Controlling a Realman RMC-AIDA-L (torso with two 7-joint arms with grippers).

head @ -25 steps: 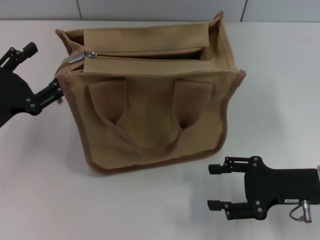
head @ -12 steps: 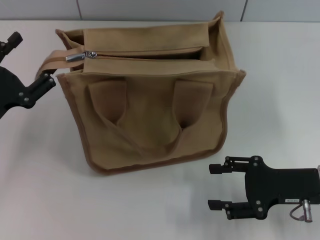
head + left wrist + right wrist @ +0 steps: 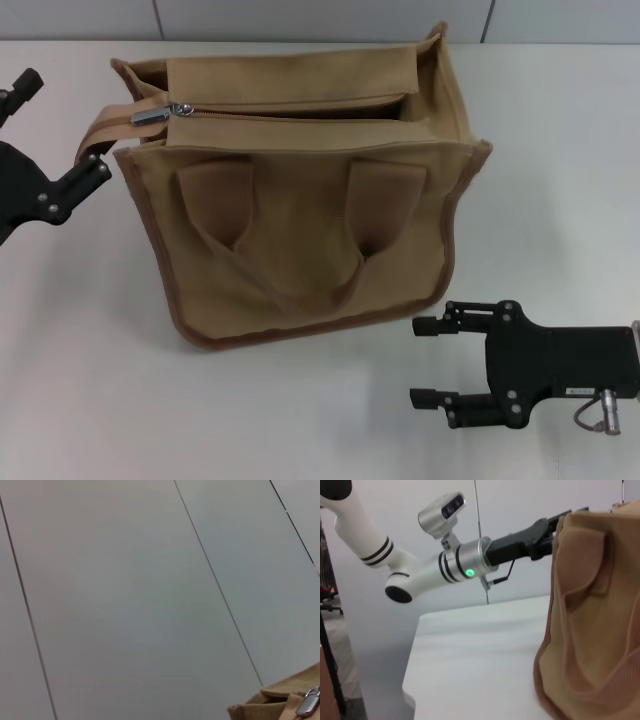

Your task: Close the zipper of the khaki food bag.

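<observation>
You have the khaki food bag (image 3: 300, 190) standing in the middle of the white table (image 3: 100, 400), its front with the looped handle facing you. The zipper (image 3: 290, 110) runs along the top panel and its silver slider (image 3: 152, 114) sits at the bag's left end — the line beyond it toward the right end gapes open. Your left gripper (image 3: 55, 125) hangs just beside the bag's upper left corner, jaws spread apart at the zipper pull's tan strap, holding nothing. Your right gripper (image 3: 425, 362) lies low on the table near the bag's front right corner — jaws apart too, empty.
</observation>
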